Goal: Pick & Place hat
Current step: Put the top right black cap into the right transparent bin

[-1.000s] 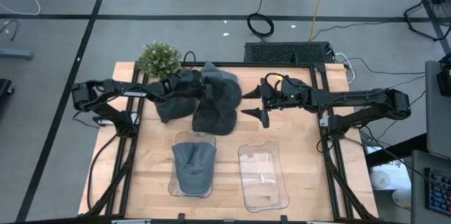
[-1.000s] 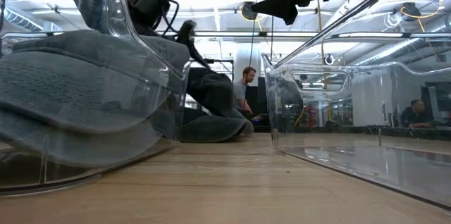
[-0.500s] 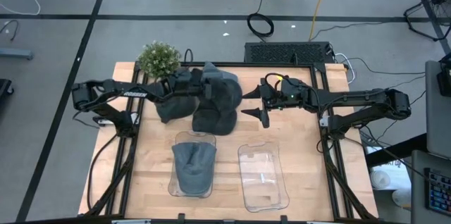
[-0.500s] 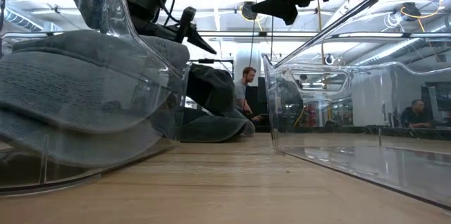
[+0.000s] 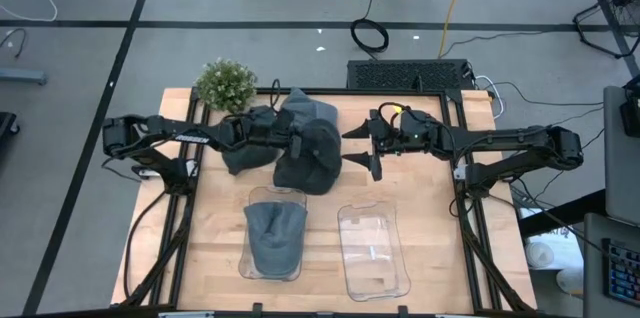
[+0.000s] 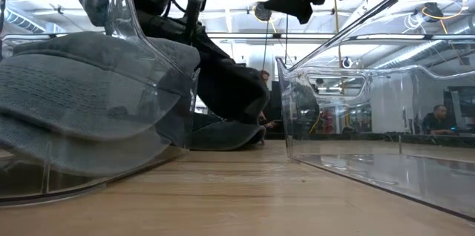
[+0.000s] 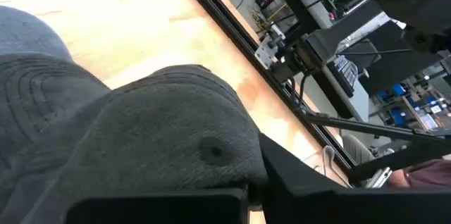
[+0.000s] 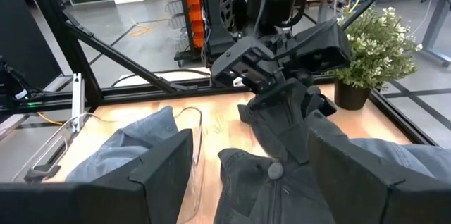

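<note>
A small potted plant [image 5: 226,83] stands at the wooden table's [image 5: 430,248] far left corner, and a coiled black cable [image 5: 369,33] lies on the floor beyond.

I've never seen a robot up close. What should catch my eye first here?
Probably the pile of grey hats at the back of the wooden table, where the left gripper is shut on the top hat. The right gripper hangs open just beside it. Nearer the front sit two clear trays: one holds a grey hat, the other holds nothing.
</note>
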Robot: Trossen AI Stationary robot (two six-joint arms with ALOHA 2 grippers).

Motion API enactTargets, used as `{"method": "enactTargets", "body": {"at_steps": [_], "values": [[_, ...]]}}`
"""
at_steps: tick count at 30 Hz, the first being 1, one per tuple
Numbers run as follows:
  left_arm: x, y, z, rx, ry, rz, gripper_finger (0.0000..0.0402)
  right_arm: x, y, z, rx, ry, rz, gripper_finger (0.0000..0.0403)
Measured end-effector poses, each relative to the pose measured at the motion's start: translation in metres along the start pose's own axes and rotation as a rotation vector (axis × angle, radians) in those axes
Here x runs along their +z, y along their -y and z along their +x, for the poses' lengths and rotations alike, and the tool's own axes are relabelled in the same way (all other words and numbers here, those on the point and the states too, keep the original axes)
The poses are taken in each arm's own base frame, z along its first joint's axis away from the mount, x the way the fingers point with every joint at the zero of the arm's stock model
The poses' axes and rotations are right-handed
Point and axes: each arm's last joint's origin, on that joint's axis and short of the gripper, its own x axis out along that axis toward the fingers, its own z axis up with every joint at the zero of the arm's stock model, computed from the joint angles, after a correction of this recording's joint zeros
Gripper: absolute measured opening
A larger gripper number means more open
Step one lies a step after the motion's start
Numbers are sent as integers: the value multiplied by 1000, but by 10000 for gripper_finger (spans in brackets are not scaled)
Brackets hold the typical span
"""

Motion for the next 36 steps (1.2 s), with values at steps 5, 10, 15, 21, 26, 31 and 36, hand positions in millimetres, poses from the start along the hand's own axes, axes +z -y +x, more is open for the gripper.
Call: {"method": "enactTargets", "body": {"at_steps": [5, 10, 15, 21, 26, 31, 36], "values": [[24, 18, -10, -141, 5, 41, 5, -1, 1, 0, -7, -11, 9, 265], [46, 62, -20, -289, -168, 140, 4, -4, 8, -1, -38, -41, 22, 265], [52, 111, -38, -258, -454, 328, 3, -8, 26, -5, -102, -90, 92, 265], [52, 179, -66, -467, -588, 621, 2, -12, 38, -5, 59, -124, 181, 265], [58, 213, -82, -562, -518, 759, 2, -18, 40, 10, 293, -120, 240, 265], [61, 223, -85, -550, -451, 799, 2, -23, 45, 31, 478, -60, 313, 265], [59, 228, -80, -573, -419, 827, 2, -28, 45, 52, 649, 36, 351, 265]]}}
